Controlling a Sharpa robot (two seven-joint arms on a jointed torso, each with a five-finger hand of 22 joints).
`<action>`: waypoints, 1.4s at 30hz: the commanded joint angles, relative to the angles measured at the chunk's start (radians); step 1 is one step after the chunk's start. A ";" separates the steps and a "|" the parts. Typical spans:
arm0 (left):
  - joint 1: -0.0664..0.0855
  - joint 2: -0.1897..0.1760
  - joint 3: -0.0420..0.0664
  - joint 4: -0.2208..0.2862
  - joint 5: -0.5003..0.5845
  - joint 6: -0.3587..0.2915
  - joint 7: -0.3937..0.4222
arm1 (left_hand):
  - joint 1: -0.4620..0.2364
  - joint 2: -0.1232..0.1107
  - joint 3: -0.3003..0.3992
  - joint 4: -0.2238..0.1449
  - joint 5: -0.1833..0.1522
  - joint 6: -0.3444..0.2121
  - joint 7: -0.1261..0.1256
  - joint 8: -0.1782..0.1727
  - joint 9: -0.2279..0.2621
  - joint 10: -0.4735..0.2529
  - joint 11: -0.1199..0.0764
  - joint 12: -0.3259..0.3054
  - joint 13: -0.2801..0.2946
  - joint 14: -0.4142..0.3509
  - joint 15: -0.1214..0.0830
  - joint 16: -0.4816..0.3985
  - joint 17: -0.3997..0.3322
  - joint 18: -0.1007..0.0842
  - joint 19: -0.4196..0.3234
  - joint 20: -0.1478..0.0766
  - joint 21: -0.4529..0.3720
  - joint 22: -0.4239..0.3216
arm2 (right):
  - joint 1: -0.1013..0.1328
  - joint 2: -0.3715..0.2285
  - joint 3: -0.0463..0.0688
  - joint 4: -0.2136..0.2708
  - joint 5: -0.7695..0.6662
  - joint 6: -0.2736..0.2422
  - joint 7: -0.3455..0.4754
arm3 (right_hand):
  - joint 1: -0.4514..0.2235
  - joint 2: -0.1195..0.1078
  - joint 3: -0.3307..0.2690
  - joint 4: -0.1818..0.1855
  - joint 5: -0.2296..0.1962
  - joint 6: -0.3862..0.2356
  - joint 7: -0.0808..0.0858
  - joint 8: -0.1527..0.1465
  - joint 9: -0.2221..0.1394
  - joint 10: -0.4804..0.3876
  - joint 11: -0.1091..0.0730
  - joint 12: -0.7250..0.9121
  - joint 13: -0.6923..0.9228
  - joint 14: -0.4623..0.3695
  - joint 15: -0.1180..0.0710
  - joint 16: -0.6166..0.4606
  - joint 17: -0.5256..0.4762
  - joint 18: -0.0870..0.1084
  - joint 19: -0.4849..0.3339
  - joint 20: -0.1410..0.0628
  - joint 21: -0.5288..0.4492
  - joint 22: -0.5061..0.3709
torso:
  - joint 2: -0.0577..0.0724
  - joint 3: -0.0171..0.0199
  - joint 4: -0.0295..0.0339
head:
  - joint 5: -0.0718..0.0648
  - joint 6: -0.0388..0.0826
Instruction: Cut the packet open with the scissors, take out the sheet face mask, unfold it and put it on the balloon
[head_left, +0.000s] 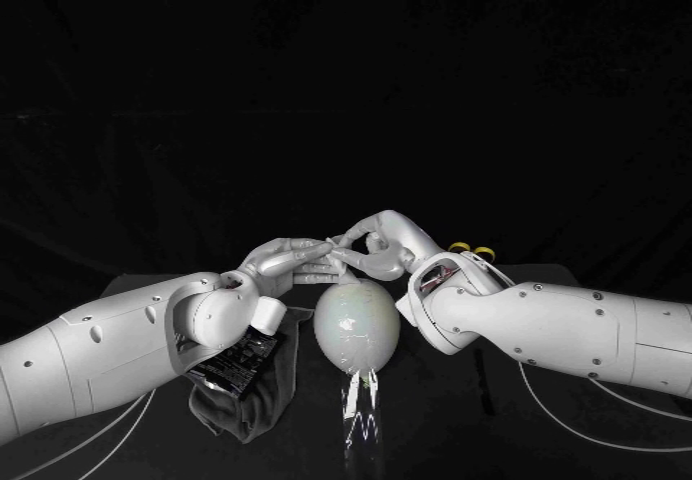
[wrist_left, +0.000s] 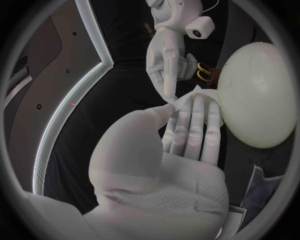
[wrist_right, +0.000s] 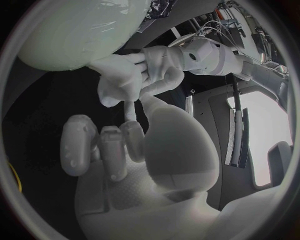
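Packet (head_left: 238, 365): one, black, near-left of the one balloon (head_left: 353, 322), under the left arm.
Left hand (head_left: 293, 262): atop balloon, thumb and fingers pinching the sheet face mask (wrist_left: 190, 98) by its edge.
Right hand (head_left: 375, 250): beside it, fingertip on mask; grip cannot be told.
Scissors (head_left: 472, 250): one yellow-handled pair, behind-right of balloon.

A robotics lab, staged for recording: a black table (head_left: 490, 430) stands before a plain dark backdrop (head_left: 346, 100) (as black as the table itself), a white robot left arm (head_left: 101, 350) and right arm (head_left: 577, 330) reach in over its near edge, and thin white cables (head_left: 606, 440) trail loose toward both near corners
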 joint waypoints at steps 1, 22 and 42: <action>0.001 0.003 0.001 0.003 0.005 -0.006 0.016 | 0.007 0.000 -0.003 -0.001 0.003 0.009 -0.001 0.003 0.010 0.008 0.001 0.004 0.001 0.003 -0.001 0.004 0.001 0.010 0.006 -0.001 0.004 0.001 | -0.001 0.011 0.001 -0.009 -0.080 0.031 -0.078 | -0.010 0.003 -0.002 0.005 0.002 0.008 -0.002 0.007 -0.001 0.006 -0.005 -0.003 0.138 0.104 -0.008 0.004 0.263 -0.012 0.004 -0.005 0.000 0.189 | 0.000 0.0000 0.0009 | 0.000 0.000; 0.001 0.004 0.001 0.003 -0.004 -0.002 0.013 | 0.008 -0.002 -0.004 -0.004 0.003 0.012 0.000 0.004 0.011 0.012 0.001 0.004 0.001 0.001 -0.001 0.009 0.005 0.008 0.002 -0.001 0.003 0.000 | -0.010 0.036 0.000 -0.032 -0.117 0.000 -0.090 | 0.060 0.034 0.030 -0.026 -0.012 0.031 -0.020 0.026 0.001 0.016 -0.021 0.011 0.147 0.104 -0.021 0.004 0.263 -0.016 0.013 -0.015 0.018 0.194 | 0.000 0.0009 -0.0009 | 0.002 -0.002; 0.001 0.003 0.001 0.001 -0.007 -0.011 0.011 | 0.009 -0.003 -0.004 -0.005 0.003 0.013 0.000 0.005 0.011 0.014 0.000 0.005 0.001 0.001 -0.002 0.013 0.007 0.008 0.001 -0.001 0.003 0.000 | -0.011 0.023 0.000 -0.022 -0.081 -0.016 -0.034 | 0.086 0.081 0.229 -0.107 -0.009 0.032 -0.036 0.090 0.030 0.051 -0.038 0.065 0.184 0.104 -0.038 0.004 0.263 -0.027 0.037 -0.035 0.067 0.207 | 0.000 0.0004 -0.0006 | 0.003 -0.001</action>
